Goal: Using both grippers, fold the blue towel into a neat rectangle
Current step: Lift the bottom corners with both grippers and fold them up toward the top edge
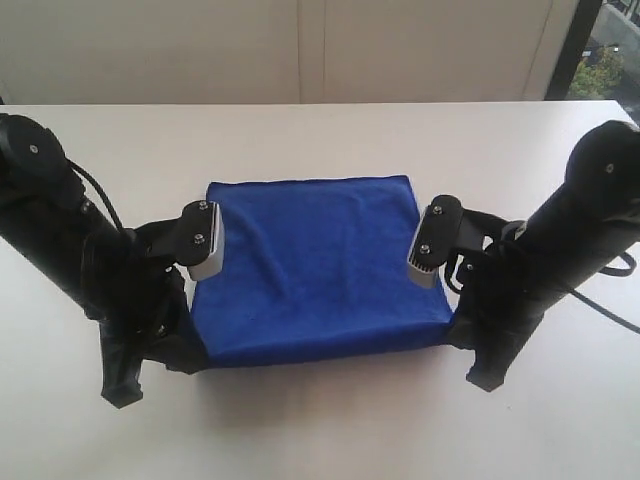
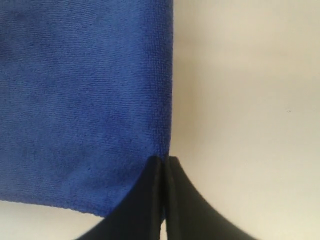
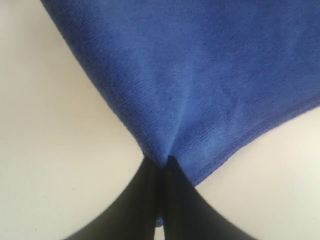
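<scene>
The blue towel [image 1: 320,270], held at two corners.
Your left gripper [image 2: 164,162] and right gripper [image 3: 164,161] each clamp the corner between their tips.

The blue towel [image 1: 315,270] spreads mid-frame as a slightly wrinkled rectangle. The left end effector [image 2: 164,167] pinches its lower left corner and the right end effector [image 3: 164,165] its lower right.

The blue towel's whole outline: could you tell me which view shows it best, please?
The exterior view: nearly all of the blue towel shows there, edges included. Each wrist view shows only one corner.
</scene>
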Controlling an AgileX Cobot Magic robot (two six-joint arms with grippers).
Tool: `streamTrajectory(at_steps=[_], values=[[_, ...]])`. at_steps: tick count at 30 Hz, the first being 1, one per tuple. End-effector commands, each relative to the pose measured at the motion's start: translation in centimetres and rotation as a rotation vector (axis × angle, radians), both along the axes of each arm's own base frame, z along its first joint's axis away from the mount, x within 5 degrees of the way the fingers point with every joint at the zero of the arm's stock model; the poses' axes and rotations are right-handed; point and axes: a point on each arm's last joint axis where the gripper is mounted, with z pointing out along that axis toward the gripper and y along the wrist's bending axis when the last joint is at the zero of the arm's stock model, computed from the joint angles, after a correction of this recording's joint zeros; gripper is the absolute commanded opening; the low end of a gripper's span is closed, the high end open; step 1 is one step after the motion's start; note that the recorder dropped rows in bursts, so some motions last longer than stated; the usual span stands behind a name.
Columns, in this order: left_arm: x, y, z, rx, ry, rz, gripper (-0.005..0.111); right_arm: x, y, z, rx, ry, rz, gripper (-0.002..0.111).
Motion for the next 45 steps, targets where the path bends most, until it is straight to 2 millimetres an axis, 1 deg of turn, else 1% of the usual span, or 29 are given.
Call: streamTrajectory(at_steps=[1, 4, 7, 8, 11, 13, 15, 17, 20, 25, 27, 28, 29, 32, 35, 39, 42, 45], values=[[-0.5, 0.3, 0.9, -0.01, 0.001, 0.015, 0.0, -0.5, -0.1, 1.6, 0.022, -0.038, -0.024, 0.0], [0.1, 0.3, 0.9, -0.014, -0.055, 0.061, 0.0, -0.2, -0.1, 2.2, 0.039, -0.102, -0.05, 0.0], [1.9, 0.3, 1.1, -0.031, -0.194, 0.216, 0.0, 1.2, -0.1, 2.8, 0.078, -0.249, -0.146, 0.0], [2.2, 0.3, 1.2, -0.034, -0.215, 0.237, 0.0, 1.5, -0.1, 2.9, 0.086, -0.273, -0.164, 0.0], [3.8, 0.5, 1.7, -0.056, -0.378, 0.339, 0.0, 2.5, -0.2, 3.6, 0.117, -0.381, -0.22, 0.0], [4.2, 0.6, 1.9, -0.062, -0.421, 0.361, 0.0, 2.7, -0.2, 3.7, 0.123, -0.409, -0.23, 0.0], [4.2, 0.6, 1.9, -0.062, -0.418, 0.36, 0.0, 2.6, -0.2, 3.7, 0.122, -0.401, -0.228, 0.0], [3.9, 0.5, 1.8, -0.058, -0.384, 0.341, 0.0, 2.3, -0.1, 3.4, 0.113, -0.355, -0.214, 0.0], [2.8, 0.4, 1.9, -0.047, -0.318, 0.25, 0.0, 1.5, 0.1, 3.2, 0.108, -0.284, -0.198, 0.0], [1.0, 0.7, 3.5, -0.051, -0.26, 0.166, 0.0, -0.4, 1.7, 4.1, 0.128, -0.231, -0.145, 0.0], [0.2, 0.9, 4.3, -0.059, -0.242, 0.146, 0.0, -1.0, 1.8, 4.5, 0.123, -0.223, -0.153, 0.0], [-0.5, 1.1, 4.8, -0.056, -0.223, 0.121, 0.0, -1.6, 1.7, 4.7, 0.107, -0.217, -0.177, 0.0], [-0.8, 1.2, 5.1, -0.053, -0.217, 0.119, 0.0, -1.9, 1.5, 4.7, 0.092, -0.219, -0.185, 0.0], [-1.2, 1.4, 5.6, -0.049, -0.218, 0.121, 0.0, -2.7, 1.0, 5.0, 0.089, -0.226, -0.211, 0.0], [-1.4, 1.6, 5.6, -0.033, -0.201, 0.105, 0.0, -3.3, 0.7, 5.3, 0.091, -0.218, -0.209, 0.0], [-1.7, 1.7, 5.4, -0.01, -0.176, 0.091, 0.0, -4.0, 0.9, 5.9, 0.097, -0.21, -0.193, 0.0], [-1.8, 1.9, 5.3, 0.013, -0.164, 0.09, 0.0, -4.6, 1.0, 5.9, 0.086, -0.182, -0.175, 0.0], [-1.6, 2.1, 5.3, 0.027, -0.177, 0.102, 0.0, -4.6, 1.2, 6.0, 0.091, -0.191, -0.17, 0.0]])
